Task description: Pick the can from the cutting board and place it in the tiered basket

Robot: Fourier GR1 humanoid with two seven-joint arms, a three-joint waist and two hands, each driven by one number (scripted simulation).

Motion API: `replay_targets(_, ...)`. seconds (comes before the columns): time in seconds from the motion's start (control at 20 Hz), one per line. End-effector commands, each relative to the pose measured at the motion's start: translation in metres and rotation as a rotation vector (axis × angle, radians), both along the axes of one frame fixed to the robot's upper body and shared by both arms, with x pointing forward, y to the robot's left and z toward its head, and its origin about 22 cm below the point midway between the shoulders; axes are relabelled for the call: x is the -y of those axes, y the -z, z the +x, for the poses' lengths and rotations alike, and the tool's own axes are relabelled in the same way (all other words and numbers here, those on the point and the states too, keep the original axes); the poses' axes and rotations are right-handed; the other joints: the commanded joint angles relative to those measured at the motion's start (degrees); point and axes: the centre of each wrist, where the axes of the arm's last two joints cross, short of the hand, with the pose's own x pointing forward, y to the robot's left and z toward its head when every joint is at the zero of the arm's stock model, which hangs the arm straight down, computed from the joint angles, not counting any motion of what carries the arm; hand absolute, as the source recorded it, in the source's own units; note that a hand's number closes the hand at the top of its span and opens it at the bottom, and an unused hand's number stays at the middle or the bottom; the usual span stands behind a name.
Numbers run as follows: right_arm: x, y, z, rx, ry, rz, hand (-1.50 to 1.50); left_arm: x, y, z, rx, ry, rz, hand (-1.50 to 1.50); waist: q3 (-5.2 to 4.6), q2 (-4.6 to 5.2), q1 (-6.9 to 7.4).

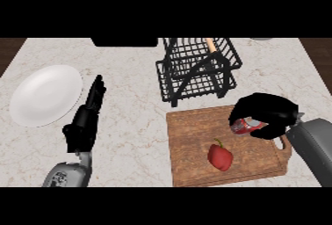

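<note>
Your right hand (267, 115) is curled around the can (246, 125), which sits near the upper right part of the cutting board (194, 149); the fingers wrap over its top and far side, so you see only the red body and silver end poking out below the palm. Whether the can is lifted or resting on the wood, you cannot tell. Just below and left of it on the same board lies a red pepper (220, 157), apart from the can. The tiered basket (198, 70) stands just beyond the board's top edge, black wire, with an orange stick-like thing (211, 44) in its far corner. Your left hand (86, 118) rests with straight fingers on the counter (130, 132), beside a white plate (45, 95) at the far left.
</note>
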Motion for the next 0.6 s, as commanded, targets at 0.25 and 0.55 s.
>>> replay_targets(0.25,-0.016,0.021,0.010,0.148,-0.085,0.093,1.50,-0.002,-0.013,-0.001,0.012,0.010,0.006,0.00,0.02,0.05,0.20)
replay_targets(0.55,-0.081,0.060,-0.020,0.113,0.454,-0.298,1.50,-0.012,0.000,-0.004,-0.009,-0.024,0.020,0.00,-0.73,-1.57,-2.57)
